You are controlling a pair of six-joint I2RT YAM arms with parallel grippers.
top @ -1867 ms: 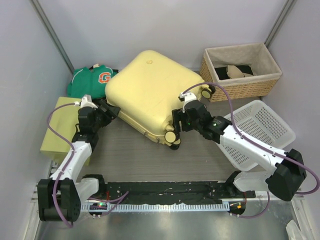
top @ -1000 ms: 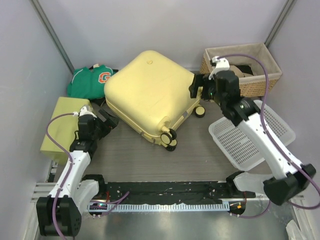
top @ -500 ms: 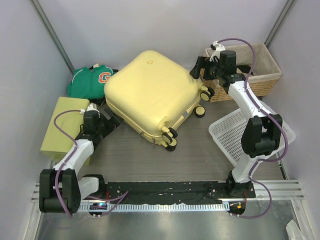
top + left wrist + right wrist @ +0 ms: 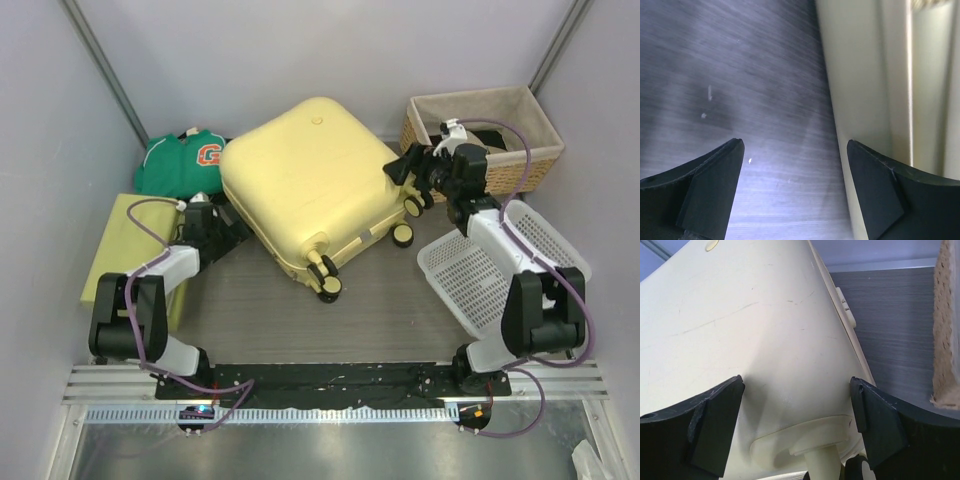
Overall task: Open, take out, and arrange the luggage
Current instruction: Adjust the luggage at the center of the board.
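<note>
The luggage (image 4: 305, 180), a pale yellow hard-shell suitcase, lies closed on the floor in the middle, its black wheels (image 4: 326, 280) toward me. My left gripper (image 4: 214, 226) is open low at its left edge. In the left wrist view the gripper (image 4: 794, 146) has bare floor between its fingers and the suitcase side (image 4: 865, 75) by the right finger. My right gripper (image 4: 405, 170) is open at the suitcase's right corner. In the right wrist view the gripper (image 4: 796, 384) spans the shell (image 4: 765, 325) just above a wheel mount (image 4: 810, 445).
A green jersey (image 4: 185, 158) lies at the back left, a yellow-green box (image 4: 120, 255) by the left wall. A wicker basket (image 4: 480, 150) stands at the back right, its edge in the right wrist view (image 4: 947, 325). A white plastic basket (image 4: 500, 270) lies tilted at the right.
The suitcase has turned and shifted slightly right. My right gripper came from its front wheels round to the back right corner. My left arm folded in closer to the left edge.
</note>
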